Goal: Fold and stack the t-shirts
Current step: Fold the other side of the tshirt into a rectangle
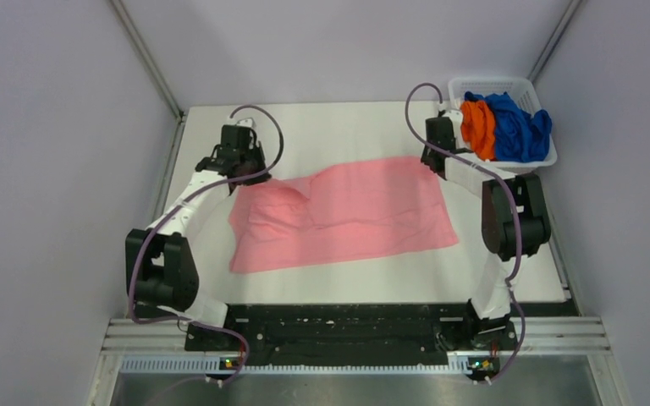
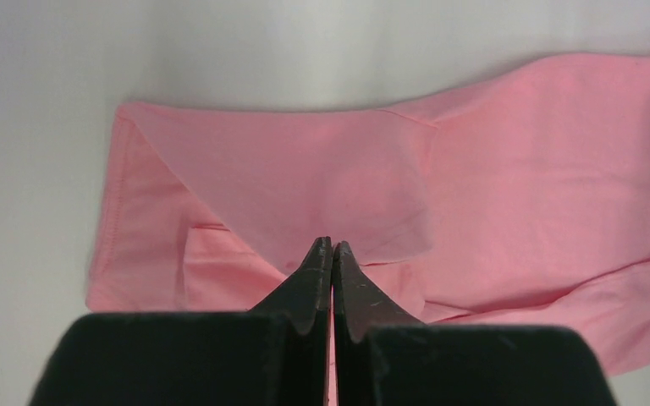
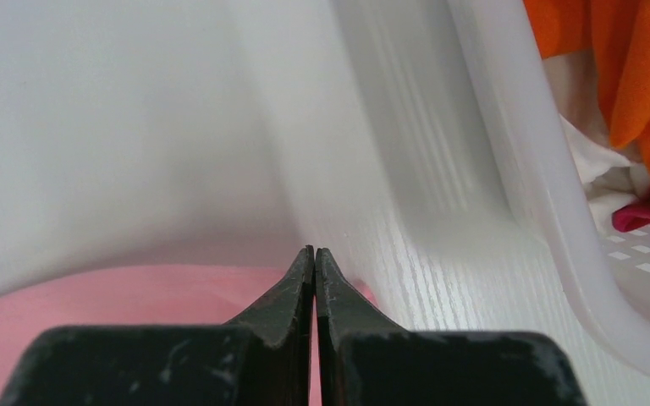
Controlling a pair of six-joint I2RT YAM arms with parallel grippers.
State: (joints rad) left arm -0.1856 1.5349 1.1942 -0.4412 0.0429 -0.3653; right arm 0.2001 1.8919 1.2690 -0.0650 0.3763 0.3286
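Note:
The light pink t-shirt (image 1: 347,211) lies spread across the middle of the white table. My left gripper (image 1: 245,165) is at its far left corner. In the left wrist view it (image 2: 332,244) is shut, and a folded flap of the pink shirt (image 2: 305,178) narrows to its tips. My right gripper (image 1: 436,156) is at the shirt's far right corner. It (image 3: 314,250) is shut low over the table, with the pink cloth (image 3: 93,321) reaching its tips. The orange t-shirt (image 1: 478,127) and the blue t-shirt (image 1: 516,127) lie bunched in the basket.
The white plastic basket (image 1: 508,83) stands at the table's far right corner, right beside my right gripper. Its wall (image 3: 559,211) fills the right of the right wrist view, with orange cloth (image 3: 635,68) above. Grey walls enclose the table.

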